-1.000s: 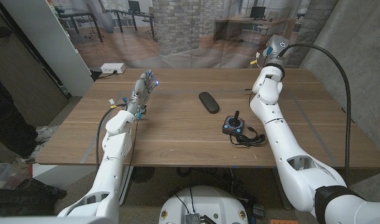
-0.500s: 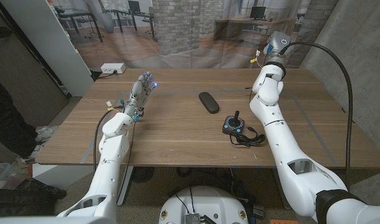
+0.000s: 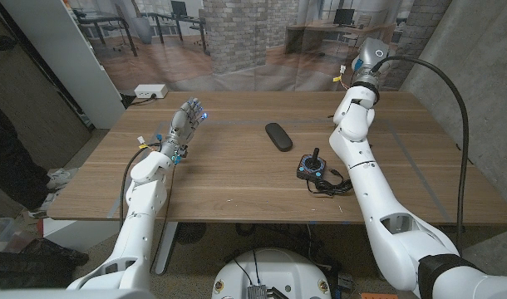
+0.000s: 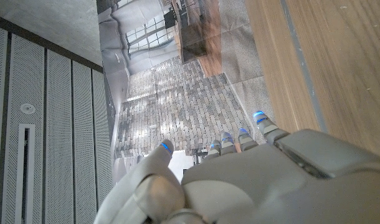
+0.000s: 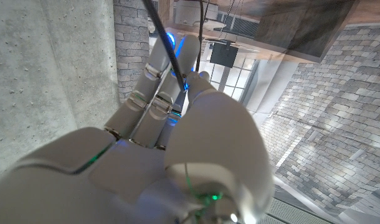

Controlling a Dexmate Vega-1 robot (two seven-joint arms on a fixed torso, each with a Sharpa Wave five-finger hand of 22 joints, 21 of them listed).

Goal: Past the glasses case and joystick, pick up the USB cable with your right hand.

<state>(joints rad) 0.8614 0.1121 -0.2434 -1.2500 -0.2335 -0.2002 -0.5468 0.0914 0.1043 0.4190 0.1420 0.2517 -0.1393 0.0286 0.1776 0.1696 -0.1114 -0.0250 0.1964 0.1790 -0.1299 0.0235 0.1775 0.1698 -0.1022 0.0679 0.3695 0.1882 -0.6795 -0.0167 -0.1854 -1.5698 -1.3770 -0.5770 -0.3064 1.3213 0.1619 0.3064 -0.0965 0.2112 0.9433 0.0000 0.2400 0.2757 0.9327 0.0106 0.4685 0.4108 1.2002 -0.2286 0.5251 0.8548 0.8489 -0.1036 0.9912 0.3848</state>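
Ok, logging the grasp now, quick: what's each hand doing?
Left hand: open, holding nothing, raised over the table.
Right hand: pinching a thin black cable.

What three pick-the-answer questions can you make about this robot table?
1. Where is the joystick?
A. on the floor
B. on the table, nearer the robot than the case
C. in the left hand

2. What colour is the case?
A. black
B. red
C. yellow

3. What is the right hand doing?
A. lying on the table
B. holding the case
C. raised, pinching a thin cable

Answers: B, it stands in front of the case; A, it is dark all over; C, the cable runs between thumb and fingers.
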